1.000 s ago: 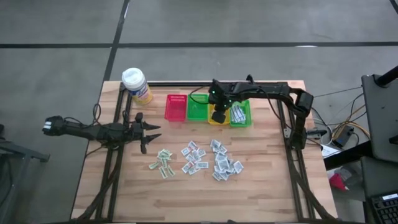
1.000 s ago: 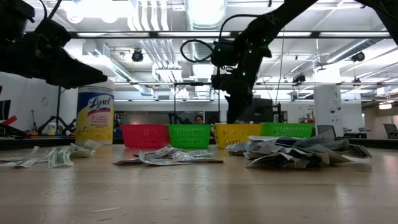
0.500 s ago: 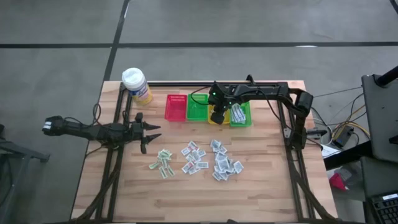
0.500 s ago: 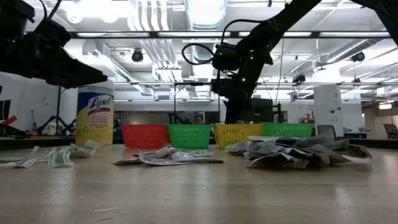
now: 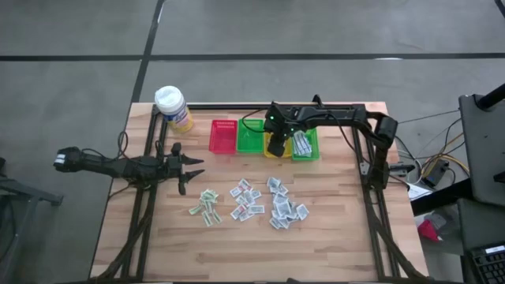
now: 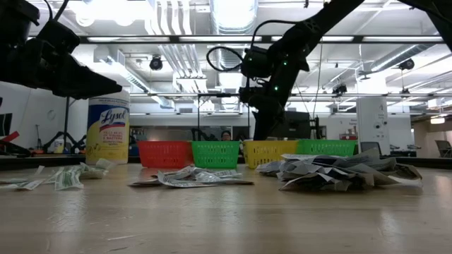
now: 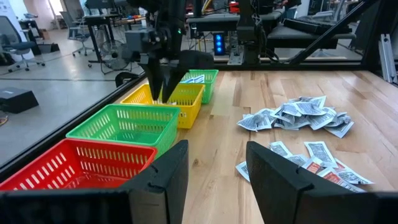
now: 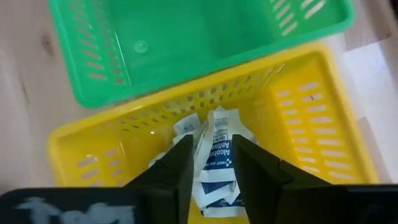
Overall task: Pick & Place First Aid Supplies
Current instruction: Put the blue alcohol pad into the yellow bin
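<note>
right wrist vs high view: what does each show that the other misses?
Right wrist only: packets lying inside the yellow basket, with the right gripper open over them, and an empty green basket beside it.
High only: the left gripper open near the table's left edge, the yellow bottle, the red basket, and loose packets on the table.
Both: the yellow and green baskets.

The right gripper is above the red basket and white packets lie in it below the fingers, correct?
Not quite. The right gripper is above the yellow basket, not the red one. The right wrist view shows this: white packets lie in the yellow basket below the fingers.
</note>
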